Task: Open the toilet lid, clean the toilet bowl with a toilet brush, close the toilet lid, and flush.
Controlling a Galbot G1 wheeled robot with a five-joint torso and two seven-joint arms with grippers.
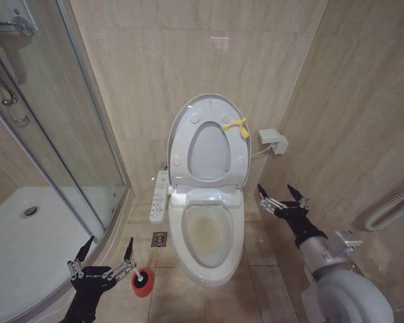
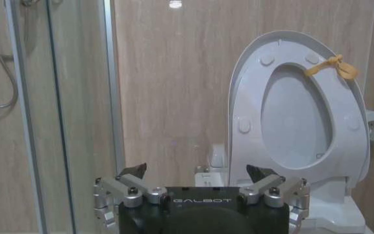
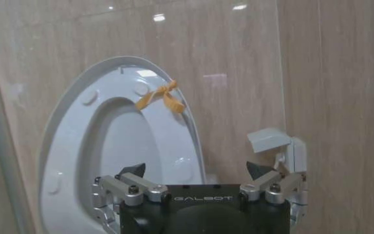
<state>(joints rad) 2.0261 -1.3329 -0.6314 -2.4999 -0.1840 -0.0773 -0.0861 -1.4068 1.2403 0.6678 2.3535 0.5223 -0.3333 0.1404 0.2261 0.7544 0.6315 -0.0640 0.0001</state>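
Hovering well above the floor, left gripper (image 1: 102,257) spread wide and empty, just beside the red holder (image 1: 142,282) on its inner side. Standing raised against the wall, lid (image 1: 209,108); lying bare, bowl (image 1: 209,235). Moving wide open beside the bowl, right gripper (image 1: 281,196). Judging the left arm nearer the holder.

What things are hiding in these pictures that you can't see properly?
- Toilet brush: the head view shows its red holder beside the left gripper; the handle is too small to make out.
- Toilet bowl: the left wrist view cuts it off at the bottom edge.
- Side button panel: labels too small to read.
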